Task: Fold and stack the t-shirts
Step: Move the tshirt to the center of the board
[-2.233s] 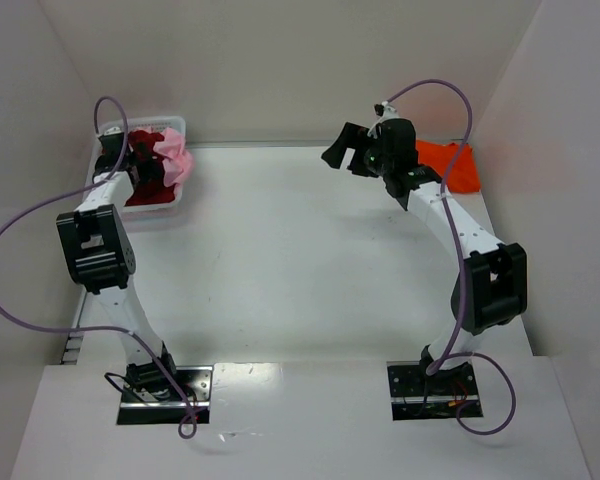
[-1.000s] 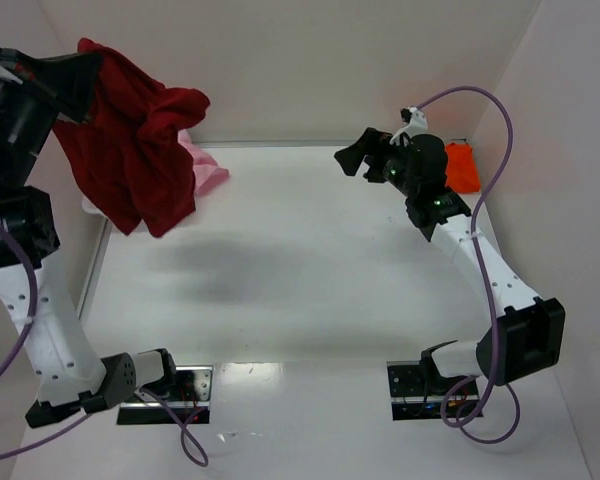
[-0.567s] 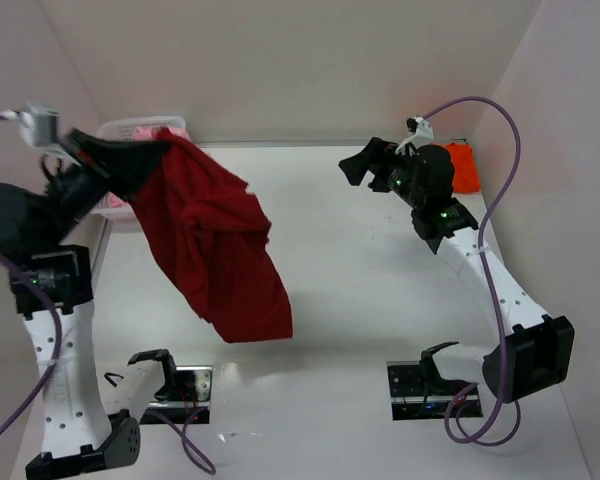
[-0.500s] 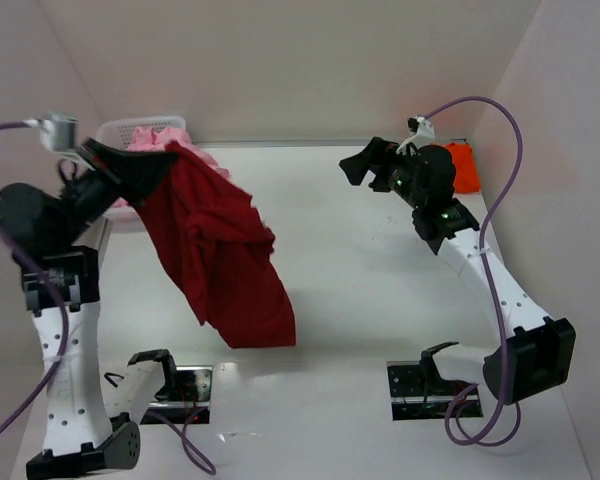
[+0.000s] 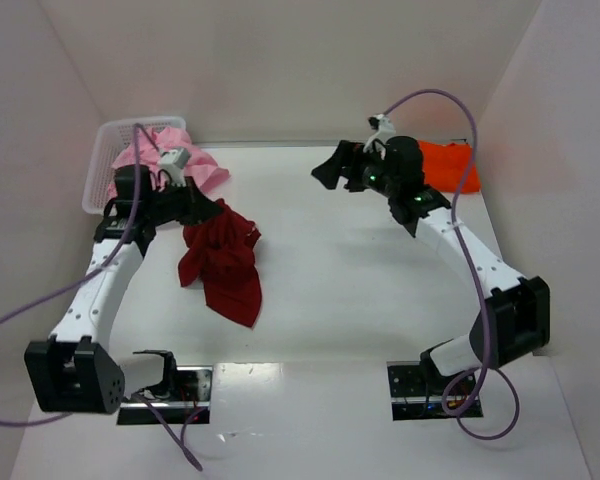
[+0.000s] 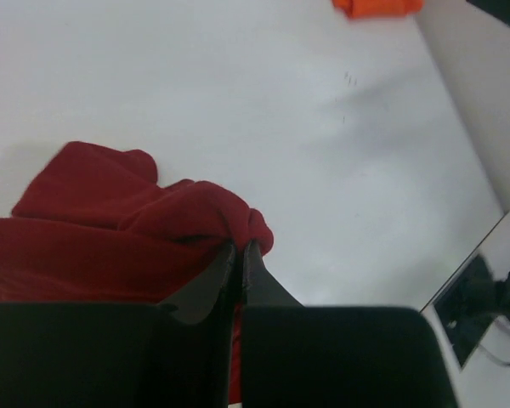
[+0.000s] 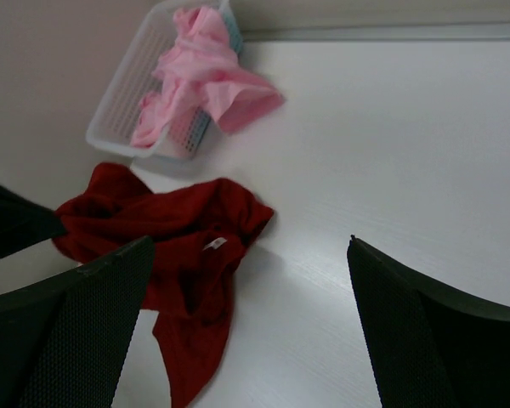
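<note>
The left gripper is clamped on a bunched fold of the dark red t-shirt. In the left wrist view its two fingers press together with the red cloth pinched at their tips. From that pinch the shirt trails toward the near edge and lies crumpled on the table, left of centre, with one narrow end pointing toward the arm bases. A small white label shows on the cloth in the right wrist view. The right gripper stands spread wide and holds nothing. It hovers over the far middle of the table, facing left toward the red shirt but well apart from it. Behind the right arm, in the far right corner, lies the orange t-shirt. In the far left corner sits the white mesh basket with the pink t-shirts heaped in it. One spills over the rim onto the table, near the left gripper and the held end of the red shirt.
</note>
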Controlling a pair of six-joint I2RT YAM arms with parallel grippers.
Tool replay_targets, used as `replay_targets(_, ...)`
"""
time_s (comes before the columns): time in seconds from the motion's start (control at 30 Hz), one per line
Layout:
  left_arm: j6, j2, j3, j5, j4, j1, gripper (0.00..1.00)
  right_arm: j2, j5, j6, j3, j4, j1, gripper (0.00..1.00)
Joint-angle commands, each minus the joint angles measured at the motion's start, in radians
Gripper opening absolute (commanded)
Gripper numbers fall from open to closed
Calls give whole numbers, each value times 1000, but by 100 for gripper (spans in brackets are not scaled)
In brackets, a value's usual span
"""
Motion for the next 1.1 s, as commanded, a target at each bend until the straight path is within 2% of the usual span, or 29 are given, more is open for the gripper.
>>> replay_targets(0.0, 143, 92, 103, -65, -38, -134, 0, 82, -114, -92, 40, 62, 119, 100)
replay_targets(0.1, 161, 169, 216, -134, -87, -235, 0, 111, 12, -144, 40, 62, 228, 100)
replay_targets(0.17, 181, 229, 303, -183, -105, -286, 0, 125, 24, -153, 22, 62, 257, 100)
replay_targets(0.27, 204, 296, 371, -241, -145, -388, 7, 102, 157, -114, -41, 62, 257, 100)
replay_targets(0.3, 204, 309, 371, -241, -145, -398, 12, 91, 179, -103, -53, 62, 248, 100)
replay_targets(0.37, 218, 323, 371, -257, -159, -398, 27, 70, 188, -103, -75, 62, 239, 100)
replay_targets(0.4, 218, 323, 362, -275, -168, -407, 50, 48, 188, -113, -90, 62, 239, 100)
replay_targets(0.47, 207, 303, 352, -371, -159, -407, 78, 16, 199, -153, -119, 71, 239, 100)
replay_targets(0.53, 189, 294, 371, -472, -145, -407, 90, 16, 208, -164, -130, 71, 239, 100)
replay_targets(0.57, 180, 294, 387, -598, -133, -407, 96, 5, 208, -164, -139, 89, 239, 100)
replay_targets(0.6, 166, 294, 417, -664, -121, -407, 100, 5, 217, -164, -139, 102, 239, 100)
replay_targets(0.67, 175, 335, 471, -816, -107, -395, 100, 51, 191, -189, -112, 120, 239, 100)
replay_targets(0.73, 163, 420, 517, -881, -97, -352, 100, 140, 162, -198, -66, 96, 239, 100)
replay_targets(0.8, 91, 614, 671, -1023, -122, -308, 100, 267, 153, -218, 37, 60, 260, 100)
replay_targets(0.9, 80, 738, 735, -1024, -122, -257, 100, 349, 153, -218, 77, 42, 280, 100)
replay_targets(0.93, 80, 766, 752, -1024, -122, -245, 100, 361, 153, -218, 77, 42, 280, 97)
replay_targets(1.0, 80, 890, 854, -1070, -104, -180, 100, 396, 189, -238, 100, -1, 280, 85)
replay_targets(1.07, 90, 928, 894, -1070, -104, -154, 100, 416, 190, -250, 125, -19, 280, 85)
